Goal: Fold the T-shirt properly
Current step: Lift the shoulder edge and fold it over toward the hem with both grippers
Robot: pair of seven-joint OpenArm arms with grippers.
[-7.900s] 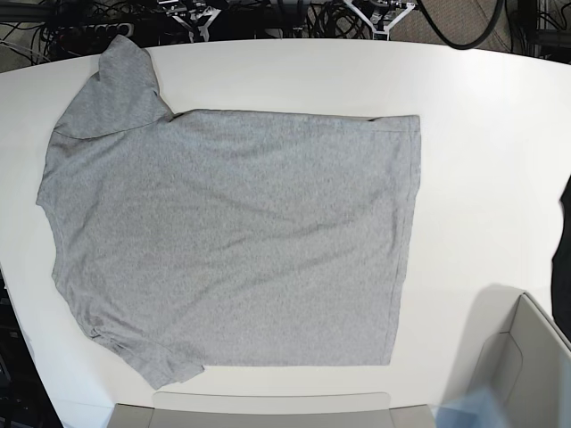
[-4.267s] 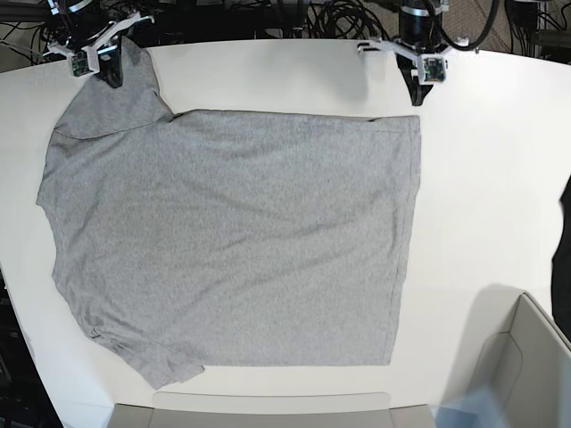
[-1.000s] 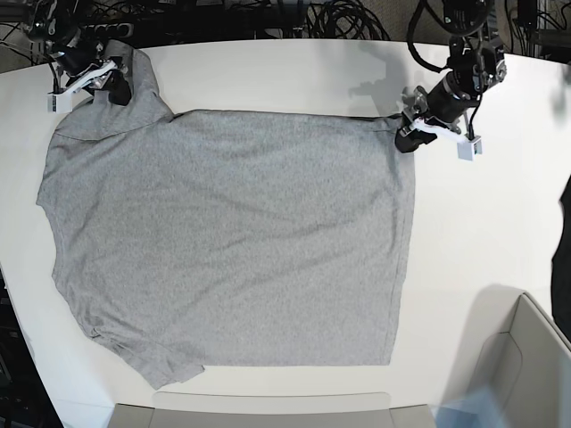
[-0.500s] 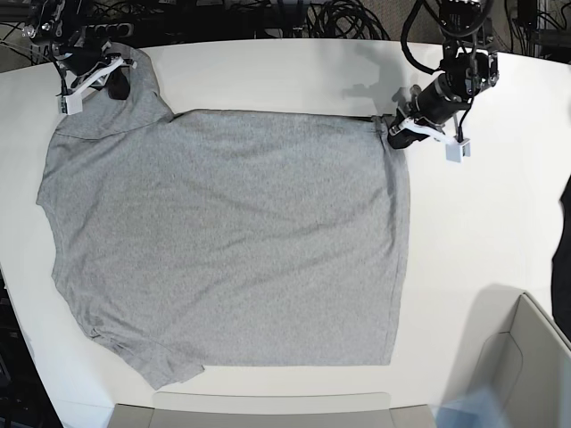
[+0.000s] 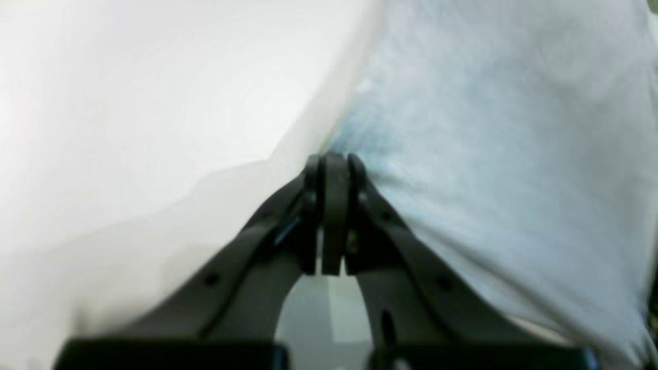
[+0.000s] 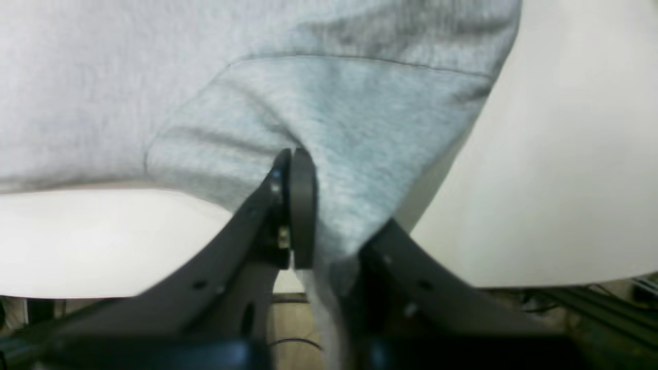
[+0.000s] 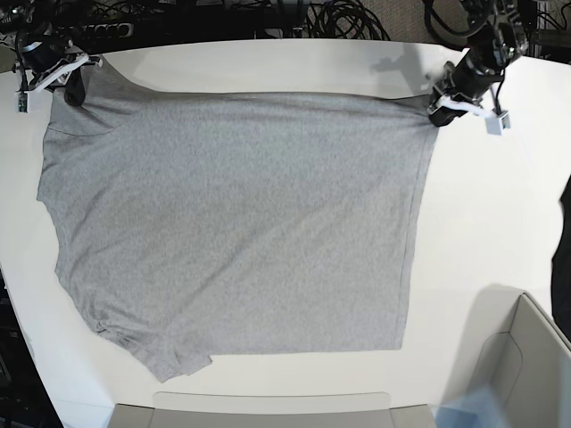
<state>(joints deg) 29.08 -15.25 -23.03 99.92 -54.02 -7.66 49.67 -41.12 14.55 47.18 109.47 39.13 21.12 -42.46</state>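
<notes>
Both grippers clamp the grey T-shirt: left gripper at upper right, right gripper at upper left.

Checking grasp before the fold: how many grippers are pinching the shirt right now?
2. The left gripper is shut on the T-shirt at its far hem corner; the right gripper is shut on the far sleeve.

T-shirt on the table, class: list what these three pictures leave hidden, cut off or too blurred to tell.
- T-shirt underside: base view, hidden against the table; any print unseen.
- Left wrist view: blurred; cloth between the fingers cannot be made out.
- Right wrist view: cloth drapes over one finger.
- Grey box: base view, cut off by the edge.
</notes>
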